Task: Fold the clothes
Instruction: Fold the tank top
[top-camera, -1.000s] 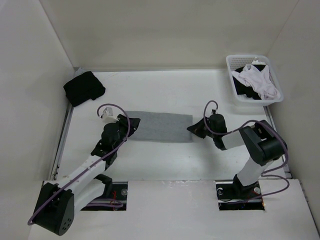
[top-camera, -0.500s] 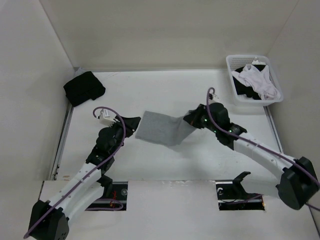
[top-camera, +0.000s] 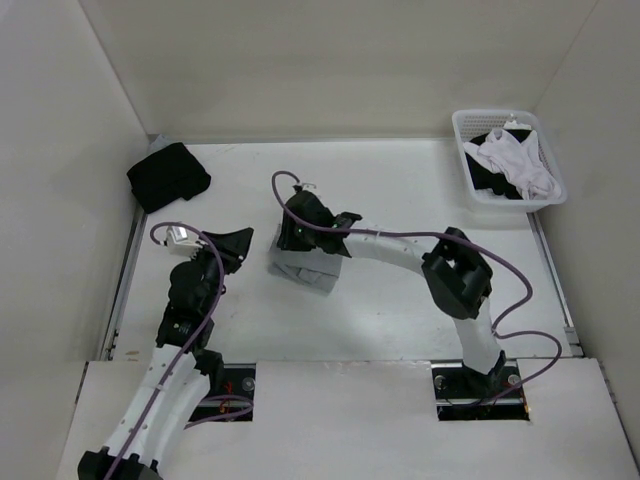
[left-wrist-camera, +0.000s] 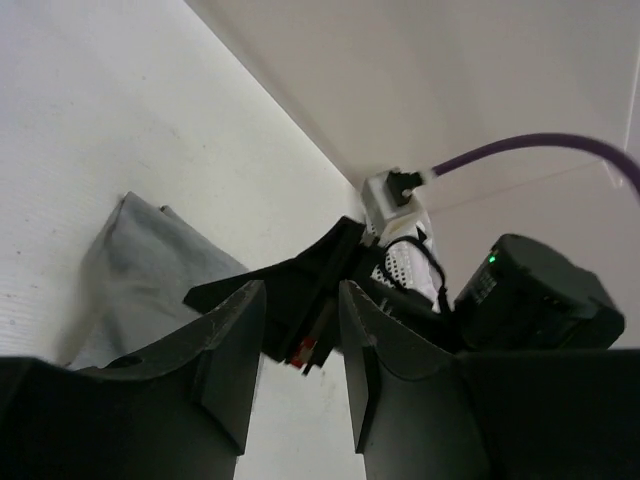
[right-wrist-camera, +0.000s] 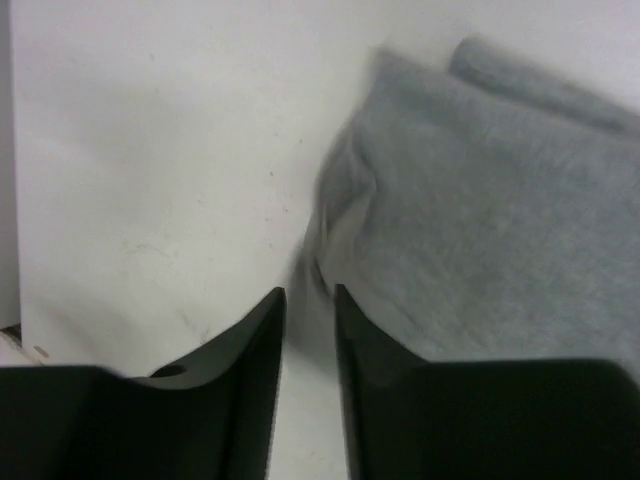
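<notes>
One grey T-shirt (top-camera: 308, 270) lies left of the middle of the tabletop (top-camera: 400, 300), gathered into a small thick packet with layered edges showing along its left end. The right gripper (top-camera: 292, 240) hangs over the packet's far left corner, its arm stretched across from the right side. In the right wrist view its jaws stand a narrow slot apart with the grey shirt's edge showing between them. The shirt's rumpled edge is just beside the right-hand finger, and whether they touch cannot be told.

The left gripper (top-camera: 240, 242) sits to the left of the shirt, apart from it and pointing towards it. Its jaws are parted and hold nothing. Through the gap the left wrist view shows the black body of the other gripper above the grey cloth.

Farther out, a black folded bundle (top-camera: 168, 176) rests near the far left corner. A white basket (top-camera: 510, 205) in the far right corner holds white garments (top-camera: 515, 160) on top of something dark.
</notes>
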